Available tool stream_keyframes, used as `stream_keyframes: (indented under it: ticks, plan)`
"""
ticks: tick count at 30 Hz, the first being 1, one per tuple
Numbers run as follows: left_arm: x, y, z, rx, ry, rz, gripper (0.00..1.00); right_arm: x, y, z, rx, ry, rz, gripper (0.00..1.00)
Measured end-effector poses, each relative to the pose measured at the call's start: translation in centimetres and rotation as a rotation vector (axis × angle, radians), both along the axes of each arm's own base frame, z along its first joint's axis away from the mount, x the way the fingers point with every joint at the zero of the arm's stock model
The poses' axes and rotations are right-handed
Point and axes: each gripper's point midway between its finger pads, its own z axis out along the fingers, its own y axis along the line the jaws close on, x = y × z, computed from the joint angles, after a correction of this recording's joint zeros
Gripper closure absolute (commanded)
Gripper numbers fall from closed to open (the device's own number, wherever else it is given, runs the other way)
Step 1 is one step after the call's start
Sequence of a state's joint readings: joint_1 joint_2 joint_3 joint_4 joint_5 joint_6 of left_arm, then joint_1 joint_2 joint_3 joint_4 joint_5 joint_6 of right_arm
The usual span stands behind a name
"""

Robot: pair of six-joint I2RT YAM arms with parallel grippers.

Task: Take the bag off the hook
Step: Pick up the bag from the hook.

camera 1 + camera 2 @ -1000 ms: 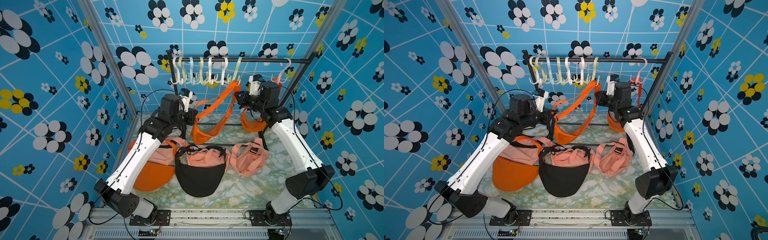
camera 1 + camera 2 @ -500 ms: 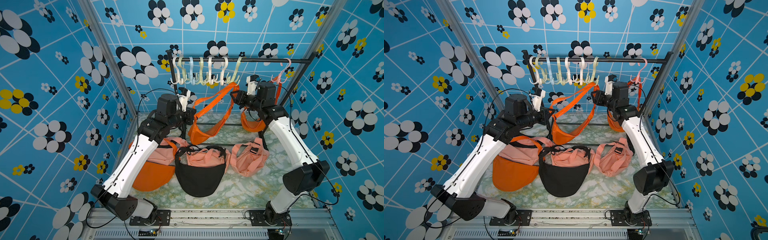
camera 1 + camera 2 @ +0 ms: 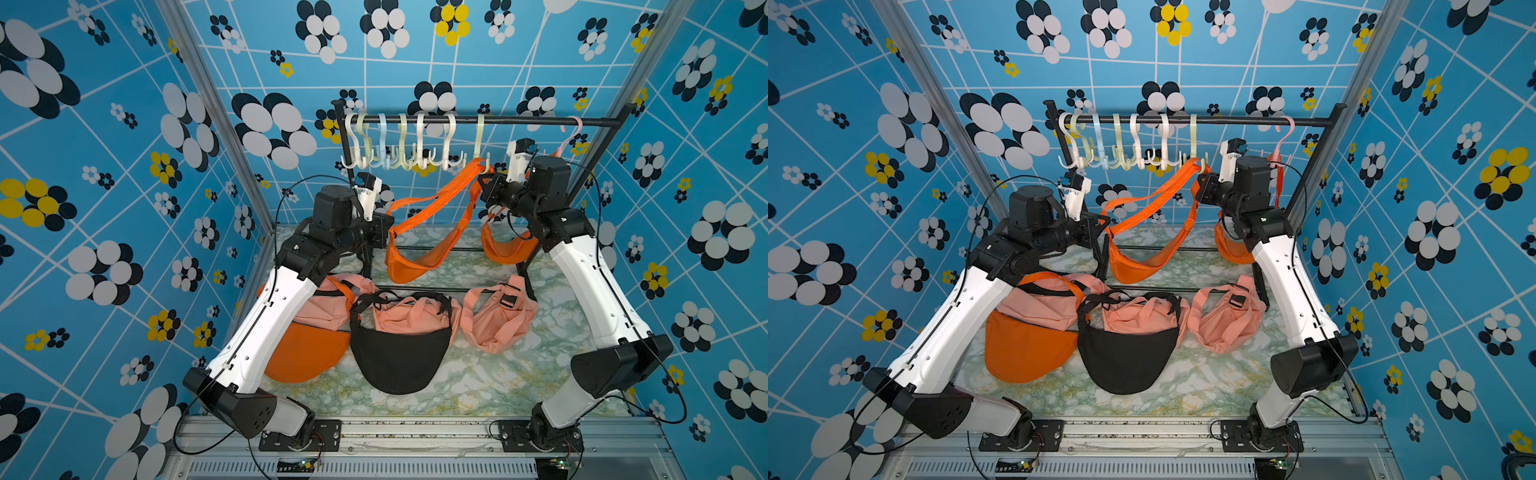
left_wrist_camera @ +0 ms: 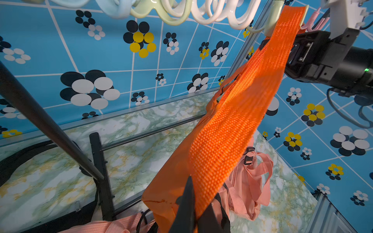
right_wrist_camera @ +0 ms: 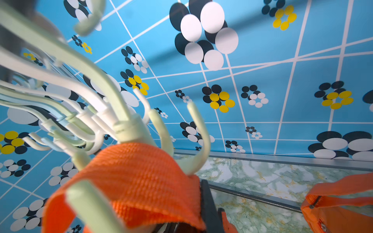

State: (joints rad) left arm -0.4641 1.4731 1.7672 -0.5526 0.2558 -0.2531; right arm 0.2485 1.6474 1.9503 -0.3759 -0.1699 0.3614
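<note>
An orange bag (image 3: 415,262) (image 3: 1138,266) hangs under the black rail by its orange strap (image 3: 440,199). The strap loops over a pale green hook (image 3: 481,141) (image 3: 1193,141) (image 5: 129,129). My left gripper (image 3: 388,230) (image 3: 1105,226) (image 4: 198,209) is shut on the strap where it meets the bag's body (image 4: 171,181). My right gripper (image 3: 482,183) (image 3: 1200,180) (image 5: 187,224) is shut on the strap (image 5: 141,177) just below the hook's prongs. The strap's fold hides one of its fingers; the other finger (image 5: 207,201) shows beside it.
Several empty white, green and blue hooks (image 3: 399,145) crowd the left part of the rail (image 3: 540,121). A second orange bag (image 3: 507,245) (image 5: 333,211) hangs from a pink hook (image 3: 571,133) behind my right arm. Orange (image 3: 307,349), black (image 3: 399,353) and pink (image 3: 494,320) bags lie on the marble table.
My right gripper has risen to the green hook and closed on the strap there. My left gripper has barely moved, keeping its hold, and the strap runs tauter.
</note>
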Motion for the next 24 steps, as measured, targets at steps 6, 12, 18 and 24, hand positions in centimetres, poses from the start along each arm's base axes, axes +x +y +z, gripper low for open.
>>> stream_keyframes:
  ticks: [6, 12, 18, 24]
  plan:
    - [0.1, -1.7, 1.8, -0.026, -0.030, -0.049, 1.00, -2.1, -1.4, 4.2, -0.023, -0.095, -0.044, 1.00]
    - [-0.6, -2.6, 3.9, -0.053, -0.072, -0.086, 1.00, -3.3, -2.9, 5.1, -0.083, -0.118, -0.103, 1.00]
    - [-0.3, -3.0, 4.0, -0.054, -0.075, -0.096, 1.00, -3.5, -4.8, 3.9, -0.170, -0.087, -0.193, 1.00]
    - [0.3, -3.3, 4.2, -0.044, -0.085, -0.100, 1.00, -3.3, -6.4, 1.6, -0.271, -0.010, -0.269, 1.00]
